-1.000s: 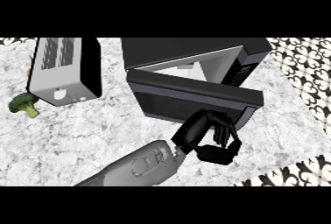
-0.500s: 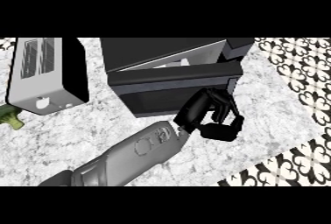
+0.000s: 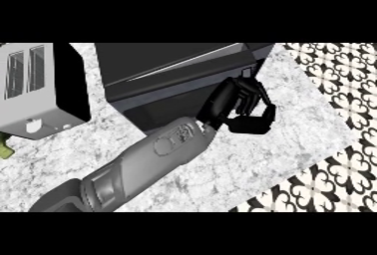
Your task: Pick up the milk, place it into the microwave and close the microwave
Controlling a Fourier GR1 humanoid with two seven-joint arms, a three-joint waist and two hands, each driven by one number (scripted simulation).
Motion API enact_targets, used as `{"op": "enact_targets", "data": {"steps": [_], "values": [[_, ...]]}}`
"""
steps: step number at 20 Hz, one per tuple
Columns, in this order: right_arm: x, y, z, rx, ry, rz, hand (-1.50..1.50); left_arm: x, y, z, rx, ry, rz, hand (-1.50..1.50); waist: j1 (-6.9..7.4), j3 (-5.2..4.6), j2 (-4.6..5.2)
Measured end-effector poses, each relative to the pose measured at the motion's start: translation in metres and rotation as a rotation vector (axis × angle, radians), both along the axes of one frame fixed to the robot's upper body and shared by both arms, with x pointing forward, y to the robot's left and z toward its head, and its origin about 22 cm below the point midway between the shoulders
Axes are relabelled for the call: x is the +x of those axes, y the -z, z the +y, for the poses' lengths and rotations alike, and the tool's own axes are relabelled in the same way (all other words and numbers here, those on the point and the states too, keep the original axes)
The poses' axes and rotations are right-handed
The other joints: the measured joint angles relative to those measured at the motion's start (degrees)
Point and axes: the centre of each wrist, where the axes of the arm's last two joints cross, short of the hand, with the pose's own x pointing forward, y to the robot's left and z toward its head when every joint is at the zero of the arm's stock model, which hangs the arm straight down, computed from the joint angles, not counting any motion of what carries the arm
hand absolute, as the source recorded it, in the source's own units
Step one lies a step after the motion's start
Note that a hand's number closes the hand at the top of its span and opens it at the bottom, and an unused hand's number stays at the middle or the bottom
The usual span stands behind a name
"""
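At twelve o'clock sits the black box-shaped microwave (image 3: 173, 74), its dark door face turned toward the viewer, and right against that door's three o'clock end is the black left hand (image 3: 239, 102), fingers curled with nothing visibly between them. Its grey forearm (image 3: 140, 164) runs down toward seven o'clock across the white speckled marble table (image 3: 243, 164). Over at nine o'clock stands a silver two-slot toaster (image 3: 33, 87). Milk carton: can't spot it anywhere from this angle.
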Motion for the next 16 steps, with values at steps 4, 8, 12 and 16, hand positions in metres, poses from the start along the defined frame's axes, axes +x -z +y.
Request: {"op": "enact_targets", "data": {"steps": [4, 8, 12, 16], "values": [[0.003, -0.009, -0.003, -0.015, -0.007, -0.010, -1.50, 0.011, -0.004, 0.006, 0.001, -0.051, -0.005, 1.50, -1.17, -0.01, 0.37], [0.005, -0.017, -0.006, -0.030, -0.013, -0.019, -1.50, 0.018, -0.007, 0.010, 0.001, -0.094, -0.007, 1.50, -1.99, 0.00, 0.56], [0.007, -0.024, -0.009, -0.045, -0.016, -0.027, -1.50, 0.018, -0.005, 0.014, -0.008, -0.121, -0.015, 1.50, -2.71, -0.02, 0.45], [0.009, -0.032, -0.014, -0.064, -0.014, -0.031, -1.50, 0.018, -0.004, 0.015, -0.015, -0.144, -0.019, 1.50, -3.23, 0.00, 0.39]]}}
